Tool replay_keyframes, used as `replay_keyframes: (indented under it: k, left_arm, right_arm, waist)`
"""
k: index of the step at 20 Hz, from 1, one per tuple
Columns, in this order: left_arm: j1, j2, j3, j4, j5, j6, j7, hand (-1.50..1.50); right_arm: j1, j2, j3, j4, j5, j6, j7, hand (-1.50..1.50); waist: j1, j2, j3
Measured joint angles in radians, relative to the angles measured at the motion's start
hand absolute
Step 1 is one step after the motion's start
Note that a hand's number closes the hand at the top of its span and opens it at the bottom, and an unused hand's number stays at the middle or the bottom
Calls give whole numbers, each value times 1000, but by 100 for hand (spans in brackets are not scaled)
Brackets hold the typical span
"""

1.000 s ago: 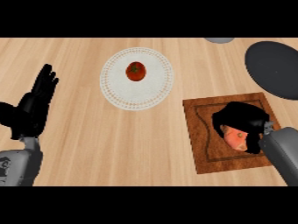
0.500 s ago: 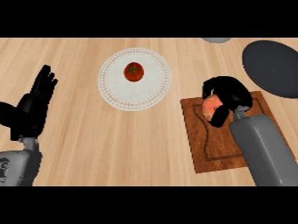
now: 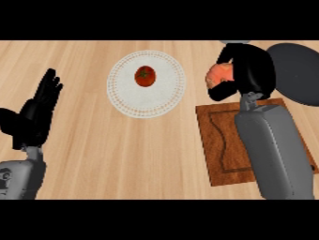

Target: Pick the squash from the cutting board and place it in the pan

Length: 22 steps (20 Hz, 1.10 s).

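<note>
— What sits at the far left?

— The left robot hand (image 3: 31,119), resting near the left edge above the pale wooden surface (image 3: 86,164), fingers straight and pointing up, thumb spread out to the side. It is released and holds nothing.

— And moving toward the middle?

— A round white placemat (image 3: 124,98) with a dotted rim lies flat on the surface, and a red tomato (image 3: 145,76) sits on it, a little above the placemat's centre. The placemat is well apart from the left robot hand.

— Then the board?

— Yes — a dark brown cutting board (image 3: 221,140) lies to the right of the placemat, its near part covered by the grey right forearm (image 3: 273,150), which runs up across it from the lower edge.

— Where is the squash?

— The orange squash (image 3: 219,74) is off the board, beyond its far edge and just right of the placemat. The right robot hand (image 3: 249,70) is curled round it, grasping it, and only the squash's left side shows past the black fingers.

— And the pan?

— The dark round pan (image 3: 304,77) lies at the far right, just beside the right robot hand. The squash is near it but not in it.
</note>
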Motion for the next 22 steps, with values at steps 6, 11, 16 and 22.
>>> replay_keyframes:
  k: [6,11,16,22]
  left_arm:
    - [-21,-11,-7,2,-8,7,15,0]
    - [-16,-15,-10,2,-9,0,10,0]
    - [-43,-13,-7,-1,-8,-2,26,0]
    - [-58,-25,-20,1,-17,-1,24,0]
  right_arm:
    - [-47,-44,-148,-13,-89,-88,-15,150]
    - [-70,-123,-298,80,-203,-173,-107,150]
    - [-91,-276,-404,275,-249,-231,-247,150]
    - [-105,-442,-480,569,-232,-355,-435,150]
  waist:
    - [4,4,1]
    - [9,7,1]
    - [16,11,2]
    - [36,21,3]
